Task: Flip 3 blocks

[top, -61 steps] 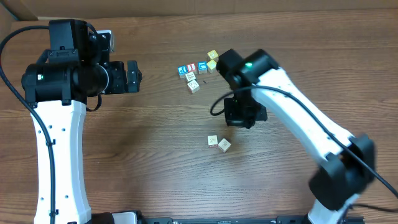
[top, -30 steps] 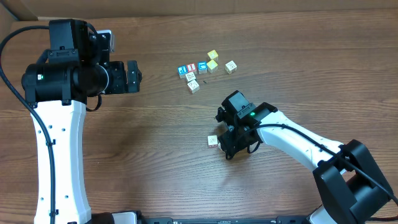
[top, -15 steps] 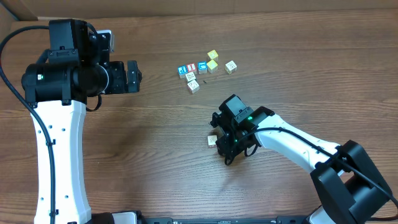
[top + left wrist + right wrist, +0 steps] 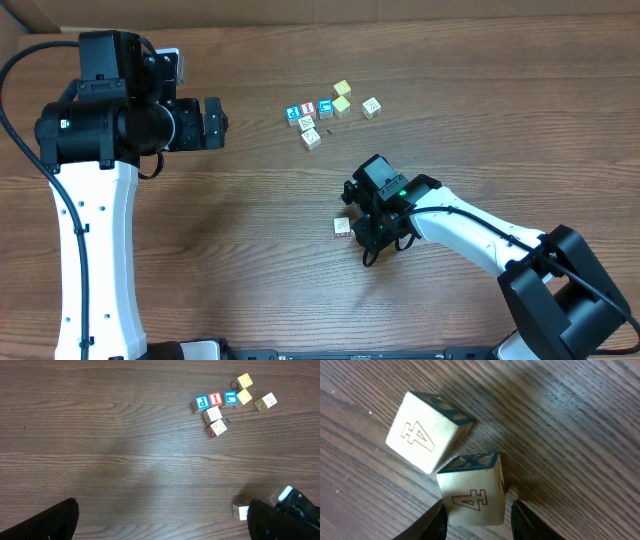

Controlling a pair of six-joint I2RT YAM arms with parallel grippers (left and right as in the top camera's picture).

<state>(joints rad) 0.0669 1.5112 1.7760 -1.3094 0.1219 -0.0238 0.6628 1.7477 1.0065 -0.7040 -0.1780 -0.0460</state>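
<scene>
Straddling a pale, blue-topped block (image 4: 470,492) stamped 4, right gripper (image 4: 476,516) sits narrow, grip unclear; second block (image 4: 425,430) touches its corner; left gripper (image 4: 162,520) wide.

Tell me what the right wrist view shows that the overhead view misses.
Only the right wrist view: a carved 4 on each of two pale cubes, with the nearer cube sitting between the fingers of the right gripper. Only the overhead view: the left gripper, wide open, and the cluster of blocks farther up. Both: the second cube beside that gripper, on the wooden table.

Pale blocks (image 4: 422,432), dark teal tops
</scene>
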